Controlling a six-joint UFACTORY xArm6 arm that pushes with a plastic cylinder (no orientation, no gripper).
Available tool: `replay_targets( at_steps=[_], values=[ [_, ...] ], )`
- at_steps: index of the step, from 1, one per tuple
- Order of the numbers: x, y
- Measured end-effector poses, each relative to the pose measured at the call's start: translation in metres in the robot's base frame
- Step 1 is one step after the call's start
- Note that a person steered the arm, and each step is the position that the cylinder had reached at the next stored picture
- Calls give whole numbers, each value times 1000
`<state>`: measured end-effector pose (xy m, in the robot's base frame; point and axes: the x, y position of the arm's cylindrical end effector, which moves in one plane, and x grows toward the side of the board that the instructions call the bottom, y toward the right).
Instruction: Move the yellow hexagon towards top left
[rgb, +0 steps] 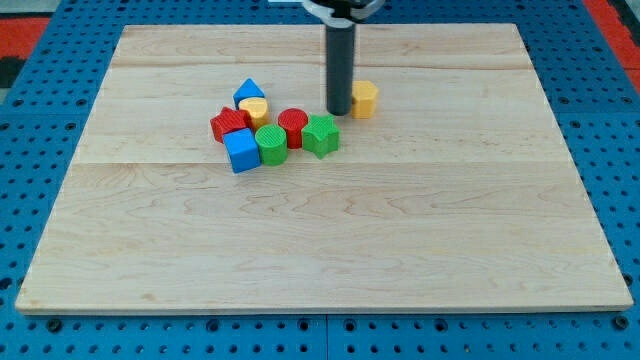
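The yellow hexagon (364, 99) stands on the wooden board (320, 230), right of the block cluster and above the view's middle. My tip (339, 111) is right against the hexagon's left side; the dark rod rises from it to the view's top. Left of the tip lies the cluster: a green star-like block (321, 135), a red cylinder (292, 124), a green cylinder (271, 144), a blue cube (241, 150), a red block (230, 124), a yellow heart-shaped block and a blue triangular block (248, 92).
The board lies on a blue perforated table (40, 80). The cluster sits just left of and below my tip, the green star-like block nearest to it.
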<state>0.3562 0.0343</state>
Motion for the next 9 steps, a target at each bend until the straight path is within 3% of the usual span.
replay_targets(
  at_steps=[4,7,9],
  values=[
    [-22,130],
    [-42,-35],
    [-51,-55]
  ],
)
